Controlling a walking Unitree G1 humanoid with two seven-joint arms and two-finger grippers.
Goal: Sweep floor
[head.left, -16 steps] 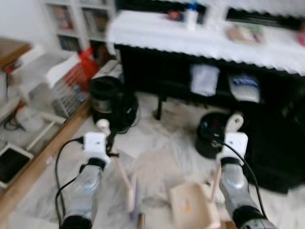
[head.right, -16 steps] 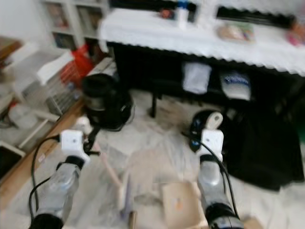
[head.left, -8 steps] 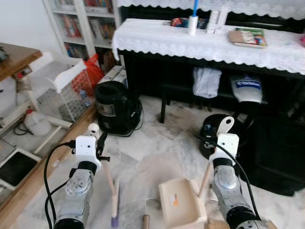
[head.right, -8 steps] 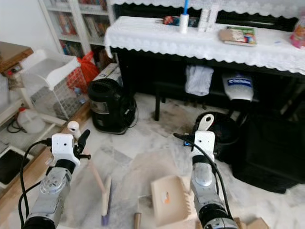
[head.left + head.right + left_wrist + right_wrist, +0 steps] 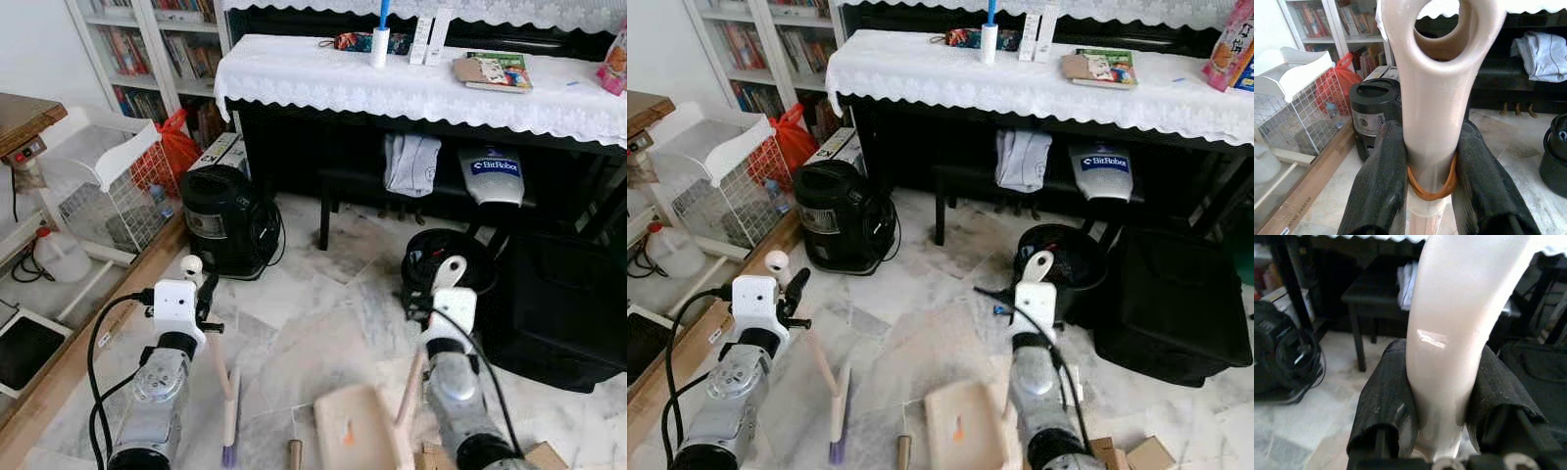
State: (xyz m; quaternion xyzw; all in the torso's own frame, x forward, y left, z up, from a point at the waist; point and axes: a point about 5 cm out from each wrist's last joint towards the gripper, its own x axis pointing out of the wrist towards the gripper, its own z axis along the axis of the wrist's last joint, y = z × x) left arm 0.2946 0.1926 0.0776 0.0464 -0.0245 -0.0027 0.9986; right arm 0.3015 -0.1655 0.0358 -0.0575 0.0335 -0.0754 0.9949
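Note:
My left gripper (image 5: 202, 290) is shut on the beige handle of a small hand broom (image 5: 231, 396), whose purple bristles rest low over the marble floor. In the left wrist view both black fingers (image 5: 1380, 186) clamp the broom handle (image 5: 1442, 98) just above an orange rubber band (image 5: 1431, 192). My right gripper (image 5: 431, 294) is shut on the upright handle of a beige dustpan (image 5: 351, 431), whose pan lies on the floor in front of me. The right wrist view shows the fingers (image 5: 1383, 404) squeezing the pale dustpan handle (image 5: 1459, 308).
Ahead stands a black upright piano with a white lace cloth (image 5: 411, 83). A black appliance (image 5: 227, 220), a black bucket (image 5: 446, 257) and a black bag (image 5: 558, 313) sit on the floor. On the left are a white wire cage (image 5: 103, 186) and a wooden strip (image 5: 83, 348).
The blurred view has steadied and shifted as the camera moved. The dustpan and my right gripper now sit lower and slightly further left in the picture. Both grips are unchanged.

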